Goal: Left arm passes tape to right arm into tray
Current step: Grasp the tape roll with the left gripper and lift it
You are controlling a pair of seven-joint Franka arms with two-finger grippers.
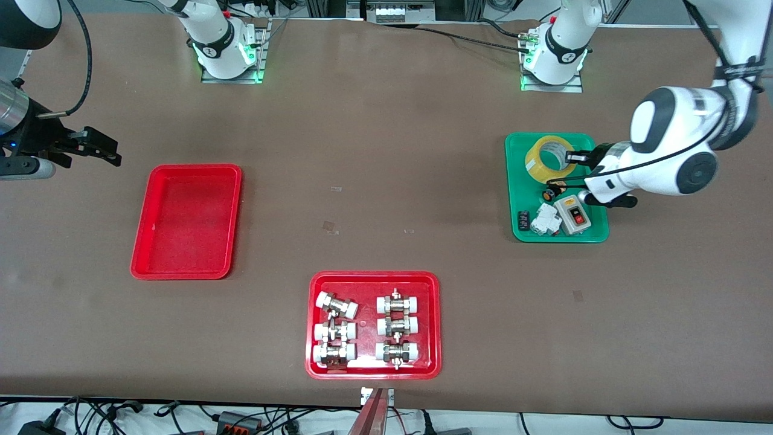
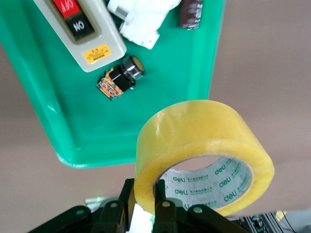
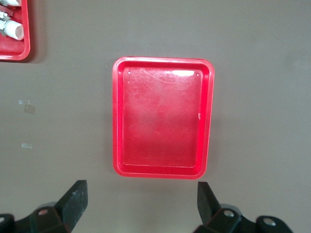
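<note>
Your left gripper (image 2: 146,206) has its fingers pinched on the tape's (image 1: 548,157) wall above the green tray (image 1: 517,199), ready for handover. Your right gripper (image 3: 141,199) waits spread wide near the red tray (image 1: 140,241).

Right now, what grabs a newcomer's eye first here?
The yellow tape, pinched through its wall by the left gripper and lifted over the green tray at the left arm's end. Next, the plain red tray lying bare at the right arm's end, with the right gripper waiting open above it.
</note>
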